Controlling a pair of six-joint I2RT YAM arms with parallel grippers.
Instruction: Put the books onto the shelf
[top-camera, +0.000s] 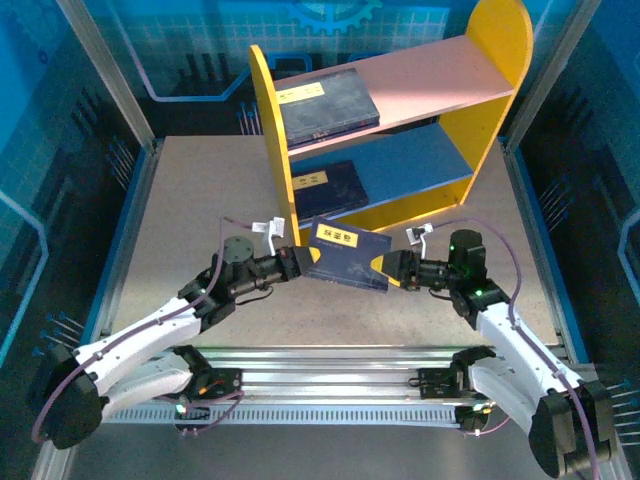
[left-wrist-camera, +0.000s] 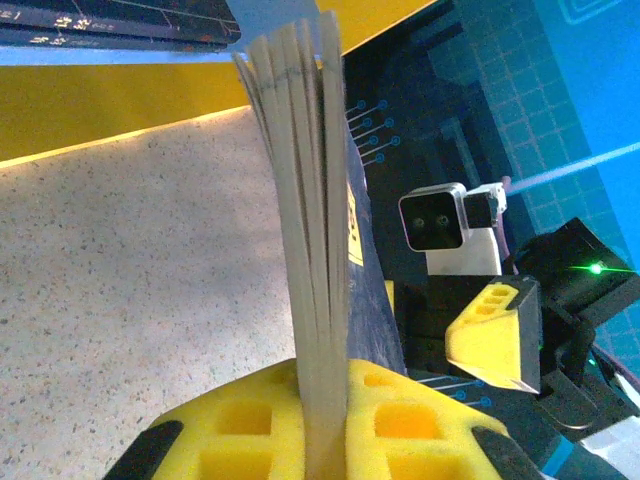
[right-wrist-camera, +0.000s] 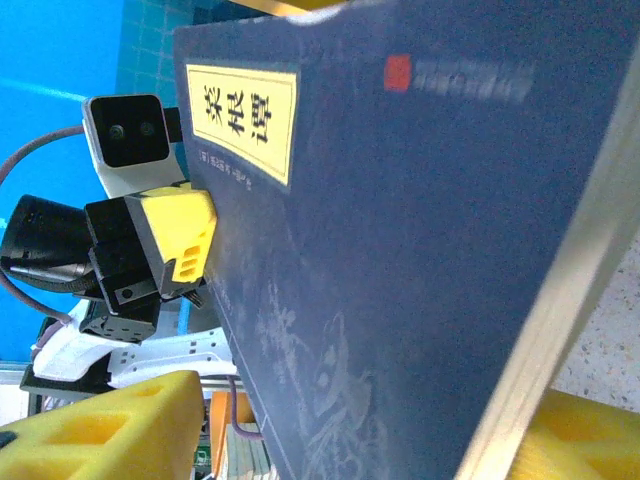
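A navy book (top-camera: 348, 255) with a yellow label hangs above the table in front of the shelf (top-camera: 275, 150). My left gripper (top-camera: 295, 262) is shut on its left edge; in the left wrist view the page block (left-wrist-camera: 310, 250) is pinched between the yellow pads (left-wrist-camera: 400, 420). My right gripper (top-camera: 395, 268) is at the book's right edge and open. Its fingers (right-wrist-camera: 110, 425) straddle the cover (right-wrist-camera: 420, 230), with a gap on the left side. A second book (top-camera: 325, 105) lies on the pink upper board, a third book (top-camera: 328, 190) on the blue lower board.
The shelf stands at the back middle of the speckled table (top-camera: 190, 210). Metal frame posts (top-camera: 110, 70) and blue walls close in both sides. An aluminium rail (top-camera: 330, 365) runs along the near edge between the arm bases.
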